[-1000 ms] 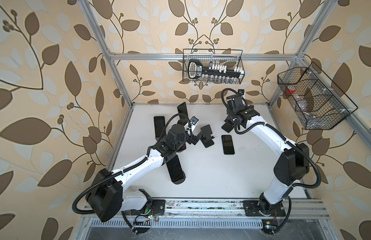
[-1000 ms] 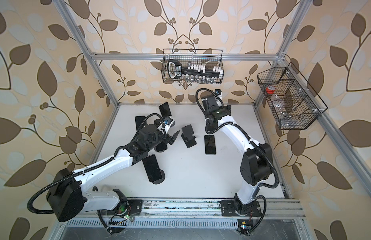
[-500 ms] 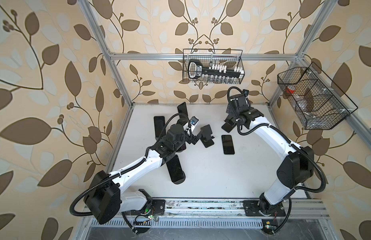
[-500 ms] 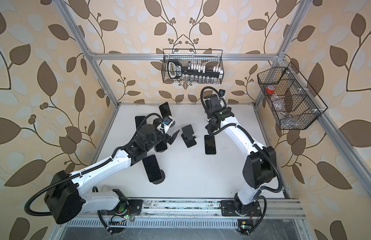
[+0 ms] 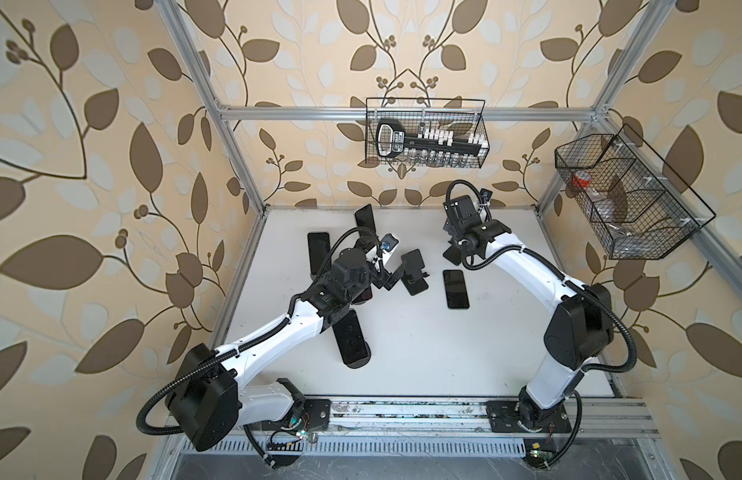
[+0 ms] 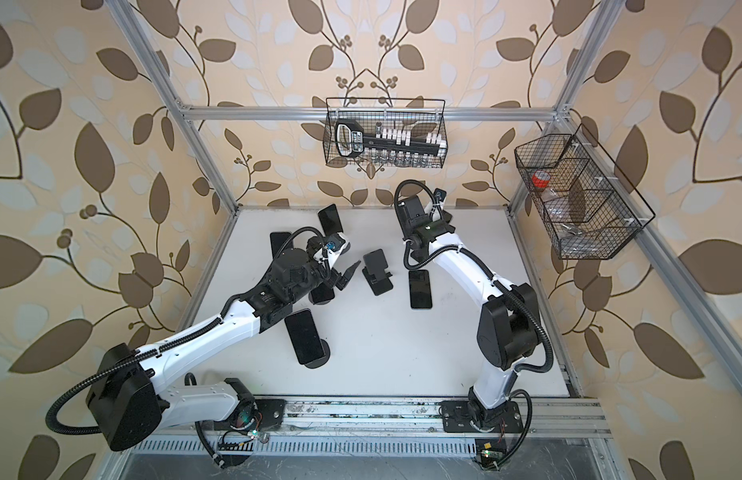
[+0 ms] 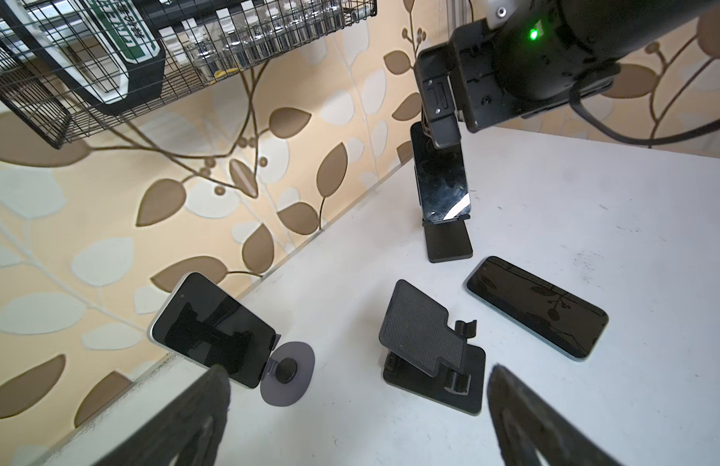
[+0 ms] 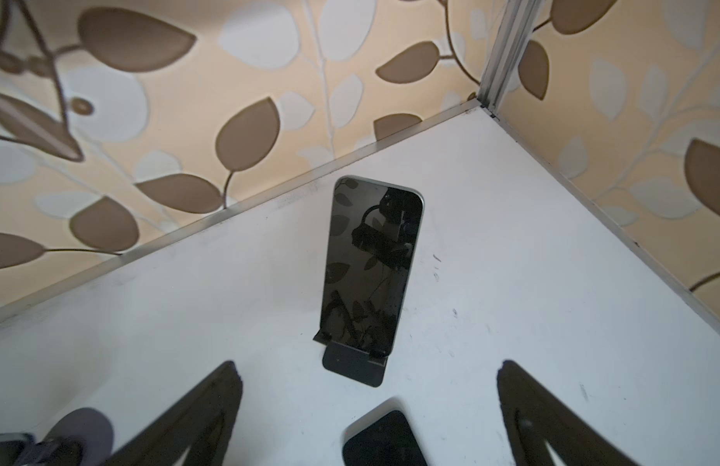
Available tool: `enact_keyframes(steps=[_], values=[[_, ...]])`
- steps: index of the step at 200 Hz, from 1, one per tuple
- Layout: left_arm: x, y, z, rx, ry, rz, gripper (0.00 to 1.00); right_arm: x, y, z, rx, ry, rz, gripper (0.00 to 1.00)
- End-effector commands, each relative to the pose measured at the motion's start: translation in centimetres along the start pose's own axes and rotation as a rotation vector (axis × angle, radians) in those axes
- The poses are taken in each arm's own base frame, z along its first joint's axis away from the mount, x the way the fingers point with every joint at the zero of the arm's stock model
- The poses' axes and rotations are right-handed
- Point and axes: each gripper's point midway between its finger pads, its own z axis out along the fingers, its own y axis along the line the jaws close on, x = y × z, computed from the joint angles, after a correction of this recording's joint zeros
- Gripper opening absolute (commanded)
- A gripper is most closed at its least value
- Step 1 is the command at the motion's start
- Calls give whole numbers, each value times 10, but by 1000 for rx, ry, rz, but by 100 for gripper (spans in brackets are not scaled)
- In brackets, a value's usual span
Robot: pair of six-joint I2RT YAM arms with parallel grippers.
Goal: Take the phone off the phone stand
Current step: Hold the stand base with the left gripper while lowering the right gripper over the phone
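Observation:
A dark phone leans upright on a small black phone stand near the back right of the white table. In a top view the phone shows partly under my right arm. My right gripper hangs right above it, pointing forward and down, open and holding nothing. In the left wrist view one of its fingers overlaps the phone's top edge. My left gripper is open and empty, just left of an empty black stand.
A loose phone lies flat beside the empty stand. Four more phones stand on stands at the left. A wire basket hangs on the back wall and another on the right wall.
My right arm swung slightly right and back again, its wrist staying over the phone on the back stand. The left arm has hardly moved.

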Motion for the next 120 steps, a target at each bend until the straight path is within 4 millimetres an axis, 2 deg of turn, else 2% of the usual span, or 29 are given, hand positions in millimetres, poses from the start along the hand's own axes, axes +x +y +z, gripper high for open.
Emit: enact_keyframes(steps=[1, 33, 79, 120], values=[[-17, -4, 1, 21, -45, -24, 99, -2, -9, 3, 71, -3, 17, 100], [-18, -1, 0, 6, -45, -20, 99, 9, -7, 12, 91, 16, 54, 100], [-23, 6, -5, -27, -52, -12, 99, 6, -6, 16, 127, 0, 89, 100], [-20, -5, 0, 31, -40, -35, 99, 10, -7, 23, 161, -4, 109, 99]])
